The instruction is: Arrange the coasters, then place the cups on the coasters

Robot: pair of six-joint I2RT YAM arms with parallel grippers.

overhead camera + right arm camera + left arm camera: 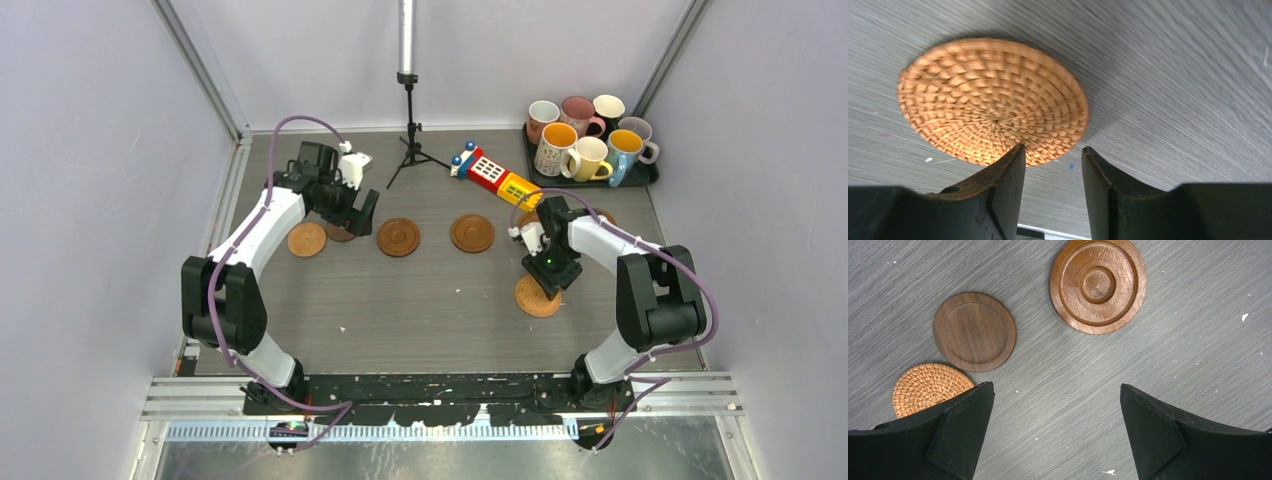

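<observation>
Jaws of right gripper were part-spread, empty, beside woven coaster; likely needed to straddle its rim. Jaws of left gripper were spread wide.

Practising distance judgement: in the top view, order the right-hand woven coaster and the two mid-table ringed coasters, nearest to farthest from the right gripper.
1. Woven coaster, just under the right gripper.
2. Right ringed coaster, to its left.
3. Left ringed coaster, farther left.

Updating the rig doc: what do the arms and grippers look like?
White links, black joints on left arm and right arm, lilac cable looped along each. Green light near the right arm's wrist. Matte black, wedge-shaped, scuffed fingers on left gripper and right gripper.
</observation>
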